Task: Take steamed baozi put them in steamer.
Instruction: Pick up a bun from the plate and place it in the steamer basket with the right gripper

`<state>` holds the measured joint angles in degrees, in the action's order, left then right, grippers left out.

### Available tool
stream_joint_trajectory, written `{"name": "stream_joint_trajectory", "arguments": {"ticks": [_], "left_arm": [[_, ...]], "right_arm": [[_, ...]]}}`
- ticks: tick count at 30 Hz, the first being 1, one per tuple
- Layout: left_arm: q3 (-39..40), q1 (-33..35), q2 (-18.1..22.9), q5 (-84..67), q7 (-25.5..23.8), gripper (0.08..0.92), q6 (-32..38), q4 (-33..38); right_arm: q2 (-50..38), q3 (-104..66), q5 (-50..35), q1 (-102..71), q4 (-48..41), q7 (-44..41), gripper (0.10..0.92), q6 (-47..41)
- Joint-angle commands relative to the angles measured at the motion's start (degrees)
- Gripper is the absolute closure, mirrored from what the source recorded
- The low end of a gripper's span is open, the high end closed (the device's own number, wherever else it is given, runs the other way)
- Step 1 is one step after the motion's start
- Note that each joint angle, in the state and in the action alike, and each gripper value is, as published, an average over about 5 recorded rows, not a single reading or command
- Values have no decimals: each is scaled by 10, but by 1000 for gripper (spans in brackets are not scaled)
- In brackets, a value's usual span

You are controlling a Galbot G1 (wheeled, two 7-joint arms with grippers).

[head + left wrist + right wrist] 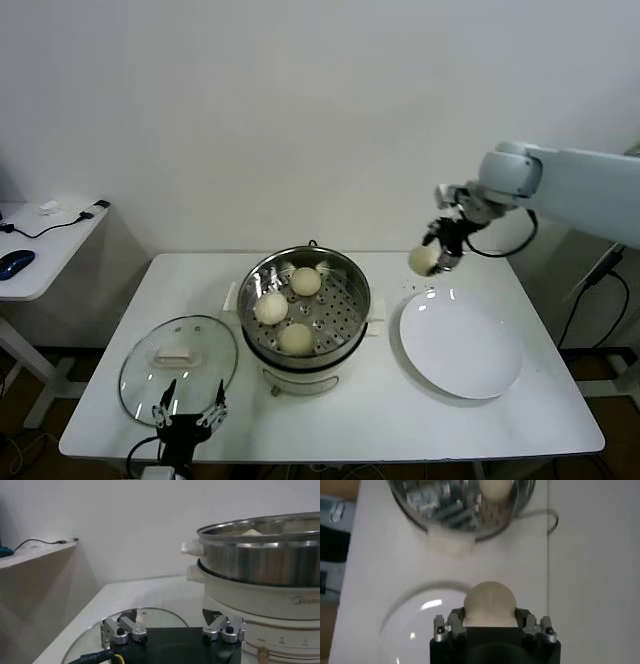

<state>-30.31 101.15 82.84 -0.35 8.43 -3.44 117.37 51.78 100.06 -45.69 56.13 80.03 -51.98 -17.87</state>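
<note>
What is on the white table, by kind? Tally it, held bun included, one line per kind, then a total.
Baozi: 4, three in the steamer, one in the right gripper above the table
Steamer: 1
Plate: 1
Glass lid: 1
Total: 7
The open left gripper sits by the lid.

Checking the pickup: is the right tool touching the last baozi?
Touching. The right wrist view shows the right tool closed on the baozi, lifted above the plate.
</note>
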Motion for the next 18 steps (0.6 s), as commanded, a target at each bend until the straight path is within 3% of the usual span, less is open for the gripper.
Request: {"name": "stream_joint_trajectory", "arguments": {"ticks": [1,18], "left_arm": [[1,0,-3,-1,0,177,0,4],[0,-3,-3,-3,1,177,2,0]], "right_arm": [[171,44,-209,96,93,66,364,-66],[209,39,-118,-108,8,153,364,-108]]}}
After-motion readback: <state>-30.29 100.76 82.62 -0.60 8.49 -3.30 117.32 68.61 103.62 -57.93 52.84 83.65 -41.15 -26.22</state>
